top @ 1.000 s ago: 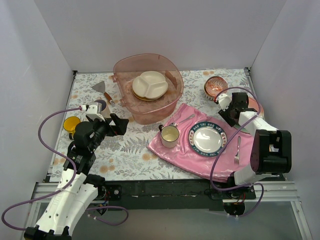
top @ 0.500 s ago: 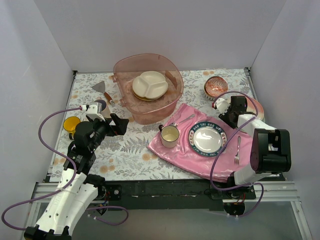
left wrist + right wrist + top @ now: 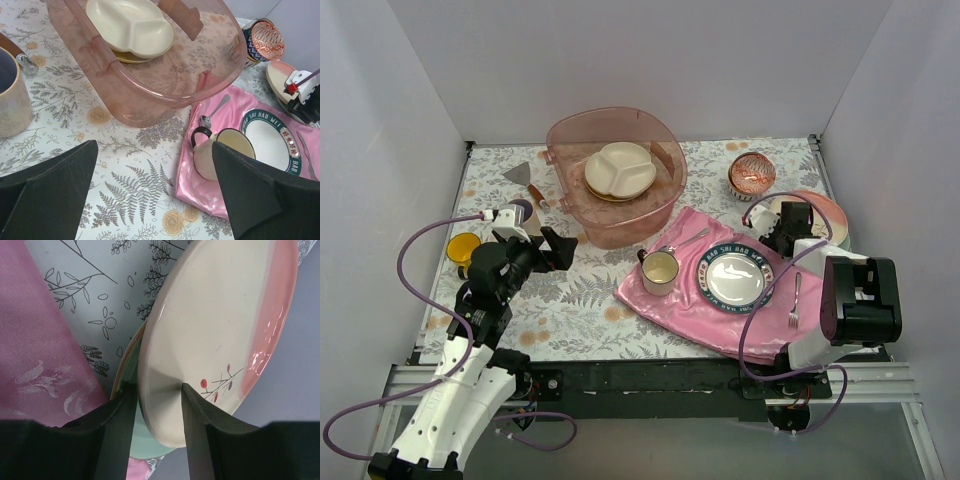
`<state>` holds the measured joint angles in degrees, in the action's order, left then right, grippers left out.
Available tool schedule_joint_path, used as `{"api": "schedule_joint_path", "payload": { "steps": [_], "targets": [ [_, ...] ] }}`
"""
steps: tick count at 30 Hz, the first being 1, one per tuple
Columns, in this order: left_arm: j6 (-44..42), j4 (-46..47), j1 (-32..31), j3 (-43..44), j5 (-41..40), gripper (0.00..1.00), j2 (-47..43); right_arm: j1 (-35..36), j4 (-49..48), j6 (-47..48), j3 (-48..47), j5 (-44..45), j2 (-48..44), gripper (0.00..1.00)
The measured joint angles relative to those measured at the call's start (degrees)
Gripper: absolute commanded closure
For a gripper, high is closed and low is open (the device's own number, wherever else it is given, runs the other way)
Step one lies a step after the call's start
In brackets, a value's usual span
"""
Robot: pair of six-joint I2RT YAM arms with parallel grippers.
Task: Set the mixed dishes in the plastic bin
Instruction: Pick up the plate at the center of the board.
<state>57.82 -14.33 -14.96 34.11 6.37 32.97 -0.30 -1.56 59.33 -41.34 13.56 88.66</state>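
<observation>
The plastic bin (image 3: 577, 148) stands at the back centre with the cream divided plate (image 3: 620, 168) in it, on top of another dish. The red-patterned bowl (image 3: 752, 174) sits at the back right. My right gripper (image 3: 775, 222) is closing on the near rim of the peach plate (image 3: 215, 325). One finger is on top, the other between it and the mint-green plate (image 3: 145, 440) beneath. My left gripper (image 3: 558, 250) is open and empty over the floral cloth. The yellow mug (image 3: 463, 248) and the pale mug with purple inside (image 3: 521, 211) stand to its left.
A pink cloth (image 3: 670, 305) holds the dark-blue-rimmed plate (image 3: 735, 279), a cream cup (image 3: 660, 270), a spoon (image 3: 688, 240) and a fork (image 3: 796, 295). A spatula (image 3: 523, 178) lies at the back left. White walls enclose the table.
My right gripper has dipped a little and turned, and more of the peach plate shows behind it. The left arm has not moved.
</observation>
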Motion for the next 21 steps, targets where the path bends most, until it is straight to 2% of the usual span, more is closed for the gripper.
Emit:
{"api": "schedule_joint_path", "payload": {
  "steps": [8, 18, 21],
  "targets": [
    [0.0, 0.0, 0.0, 0.0, -0.3, 0.02, 0.6, 0.0, -6.9, 2.6, 3.9, 1.0, -0.1, 0.63],
    [0.0, 0.0, 0.0, 0.0, -0.4, 0.02, 1.1, 0.1, -13.0, 4.2, 8.6, 1.3, -2.5, 0.96],
    [0.0, 0.0, 0.0, 0.0, -0.4, 0.02, 1.1, 0.0, -13.0, 4.4, 10.1, 1.3, -4.5, 0.99]
  ]
}}
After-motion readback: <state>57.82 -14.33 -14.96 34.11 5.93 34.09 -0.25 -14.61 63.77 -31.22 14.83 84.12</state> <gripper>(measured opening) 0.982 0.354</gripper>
